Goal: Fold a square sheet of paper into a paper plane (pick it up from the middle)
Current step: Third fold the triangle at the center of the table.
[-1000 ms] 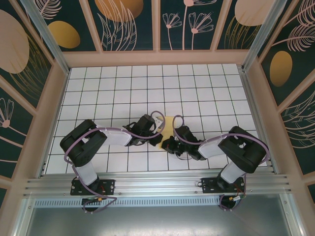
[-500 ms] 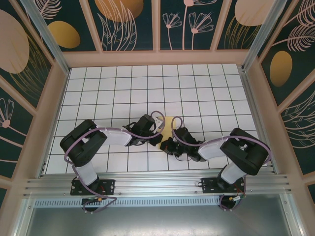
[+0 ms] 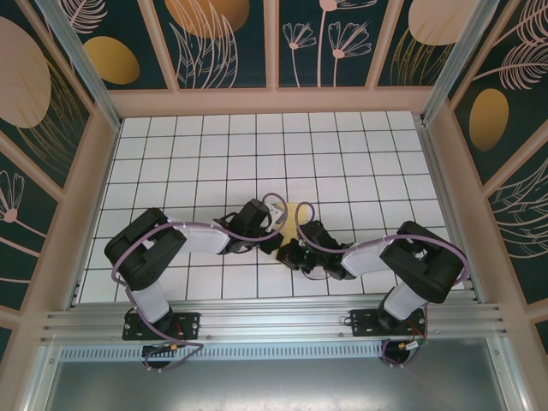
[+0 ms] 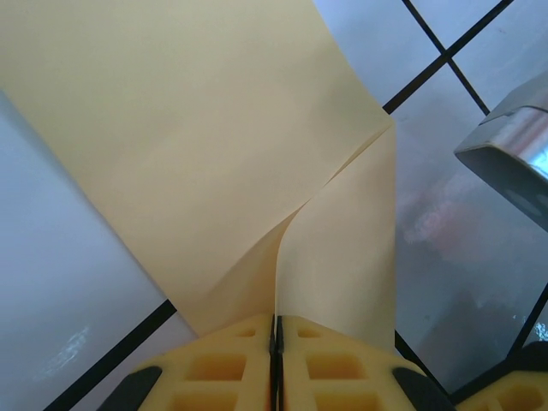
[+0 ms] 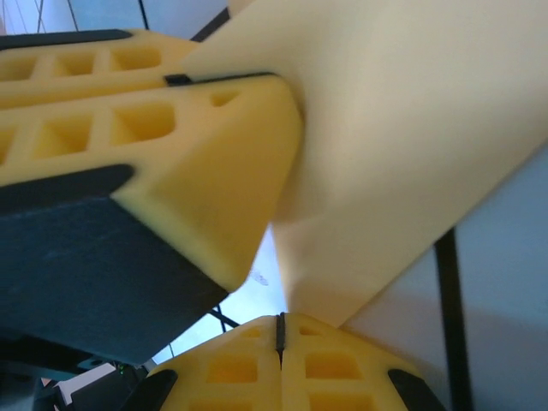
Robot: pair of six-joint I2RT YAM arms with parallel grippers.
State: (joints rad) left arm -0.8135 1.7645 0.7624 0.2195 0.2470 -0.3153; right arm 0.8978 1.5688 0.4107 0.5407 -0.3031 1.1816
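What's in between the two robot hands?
A thin pale-yellow sheet of paper. The left gripper pinches it and the right gripper is shut beside it, seen in both wrist views.

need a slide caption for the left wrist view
Left gripper shut on a raised fold of the square sheet of paper, with the white grid table behind.
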